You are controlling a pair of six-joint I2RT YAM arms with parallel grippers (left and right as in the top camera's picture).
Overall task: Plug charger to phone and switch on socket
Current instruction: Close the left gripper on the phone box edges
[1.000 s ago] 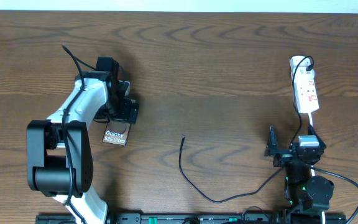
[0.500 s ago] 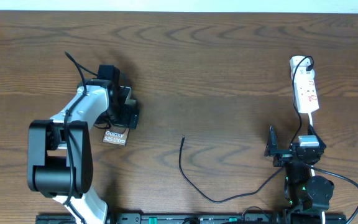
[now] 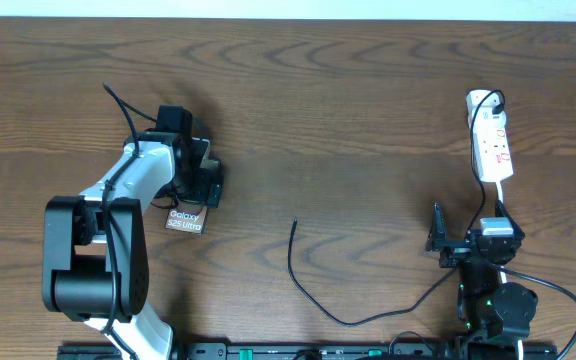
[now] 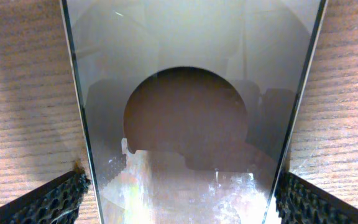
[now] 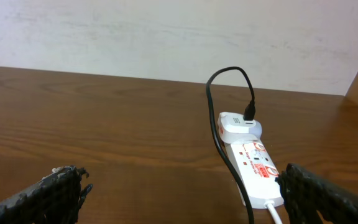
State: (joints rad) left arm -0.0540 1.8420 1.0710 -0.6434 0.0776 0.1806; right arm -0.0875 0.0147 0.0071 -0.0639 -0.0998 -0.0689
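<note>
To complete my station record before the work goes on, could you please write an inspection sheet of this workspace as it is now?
Surface: brown wooden table, no spill seen.
Job's things: phone lying flat at the left; charger cable loose, its tip apart from the phone; power strip at the far right, white adapter plugged into it.
Clutter: nothing seen.
Jaws: left jaws open, one on each side of the phone; right jaws open, holding nothing.
Cables: white cord leaves the power strip; thick black cable on the left arm.
Surroundings: pale wall behind the table.
</note>
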